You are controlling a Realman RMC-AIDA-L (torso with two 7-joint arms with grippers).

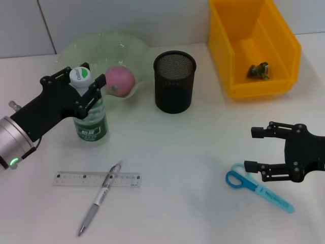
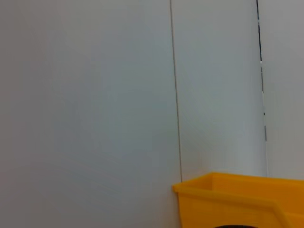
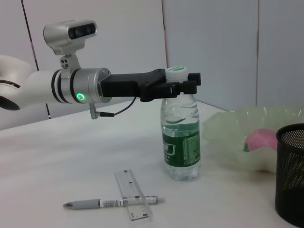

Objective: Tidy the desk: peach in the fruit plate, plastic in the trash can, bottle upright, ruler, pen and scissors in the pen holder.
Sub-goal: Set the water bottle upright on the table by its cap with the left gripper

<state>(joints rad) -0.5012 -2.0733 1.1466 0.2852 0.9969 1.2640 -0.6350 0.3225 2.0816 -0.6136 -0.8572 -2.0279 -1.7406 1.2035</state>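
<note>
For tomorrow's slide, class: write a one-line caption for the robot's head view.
Left gripper grips the upright bottle at its cap; right gripper hovers open above the scissors.

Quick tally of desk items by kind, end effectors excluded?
Stationery: 3 (ruler, pen, scissors)
Containers: 3 (pen holder, yellow bin, fruit plate)
Bottle: 1
Peach: 1
Plastic scrap: 1
Total: 9
</note>
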